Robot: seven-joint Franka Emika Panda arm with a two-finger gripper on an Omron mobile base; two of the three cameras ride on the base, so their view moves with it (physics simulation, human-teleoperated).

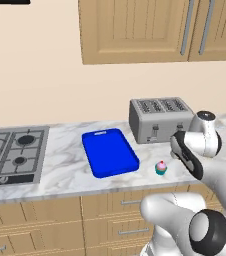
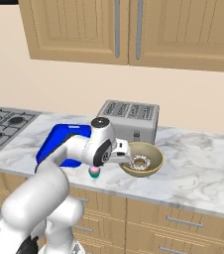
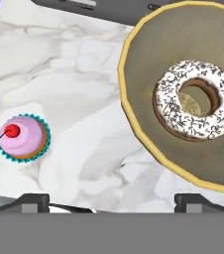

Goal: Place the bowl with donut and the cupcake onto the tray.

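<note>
Just above the marble desk, the hand hangs with its two dark fingertips spread wide apart and nothing between them. Seen from the hand's camera, the gap between the tips looks down on bare marble, with the cupcake to one side and the bowl to the other, neither touched by the tips. The cupcake stands upright on the desk in its teal wrapper, pink frosting and a red cherry on top. The bowl, olive-gold with a brighter yellow rim, sits on the desk and holds the donut, a ring with white speckled icing lying flat on the bowl's floor. From the right base camera the bowl lies just in front of the grey toaster, with the wrist over its near left rim and the cupcake just beside it towards the desk's front edge. Farther left, the blue tray lies flat on the desk, with its slot handle towards the wall; the cupcake stands near its right side but apart from it. Beyond the tray sits the grey stovetop, and wooden cabinets hang on the wall above.
</note>
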